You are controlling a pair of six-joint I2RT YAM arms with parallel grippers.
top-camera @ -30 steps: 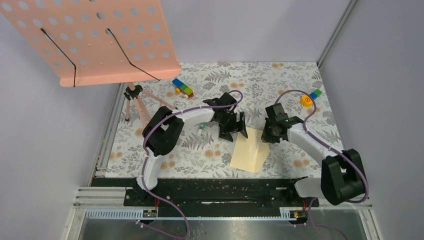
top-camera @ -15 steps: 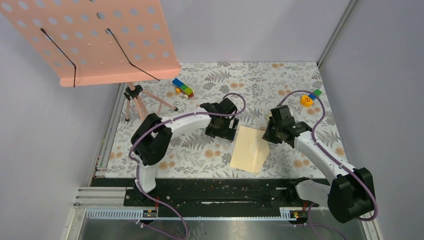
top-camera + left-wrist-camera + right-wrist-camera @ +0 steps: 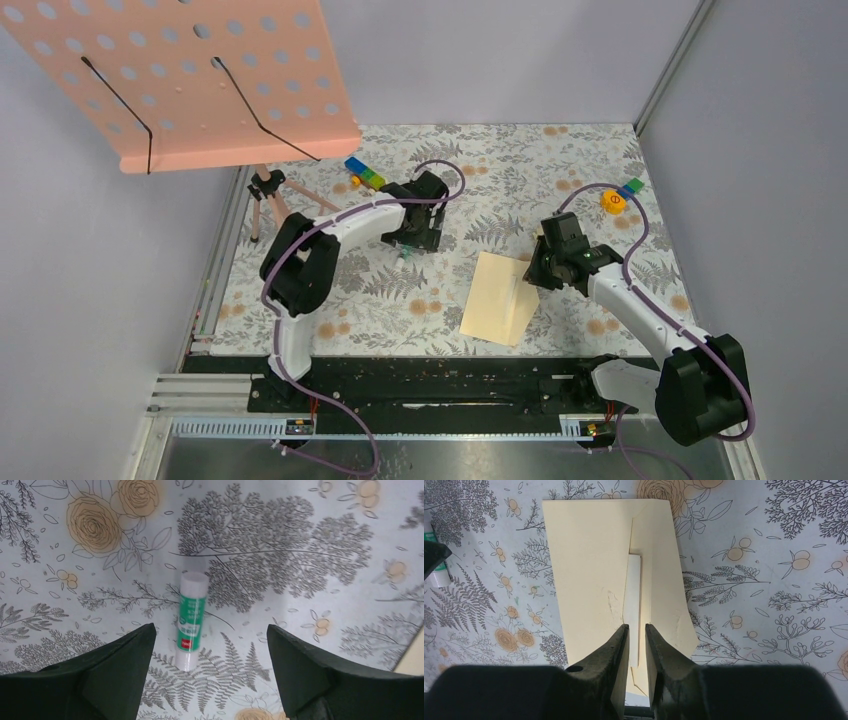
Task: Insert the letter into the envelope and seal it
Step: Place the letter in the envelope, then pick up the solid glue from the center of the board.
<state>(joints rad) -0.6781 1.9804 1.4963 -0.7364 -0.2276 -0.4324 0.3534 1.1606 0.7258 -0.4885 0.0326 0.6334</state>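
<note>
The cream envelope (image 3: 498,300) lies flat on the floral table, right of centre. Seen from the right wrist, its flap (image 3: 661,570) lies open to the right of the body (image 3: 586,575). A paler strip that looks like the letter (image 3: 633,600) shows at the mouth between them. My right gripper (image 3: 636,625) hovers over the envelope's back right corner, open by a narrow gap with nothing pinched. My left gripper (image 3: 210,626) is wide open over a green-and-white glue stick (image 3: 192,620), which lies on the table left of the envelope (image 3: 405,254).
A pink perforated board (image 3: 200,80) on a tripod (image 3: 270,205) overhangs the back left. Coloured blocks (image 3: 366,175) lie behind the left gripper. A yellow toy with a small block (image 3: 616,199) sits at the back right. A black rail (image 3: 440,385) runs along the near edge.
My left arm has left the envelope, moving left and back until it is over the glue stick. The right gripper's jaws have parted slightly at the envelope's right side.
</note>
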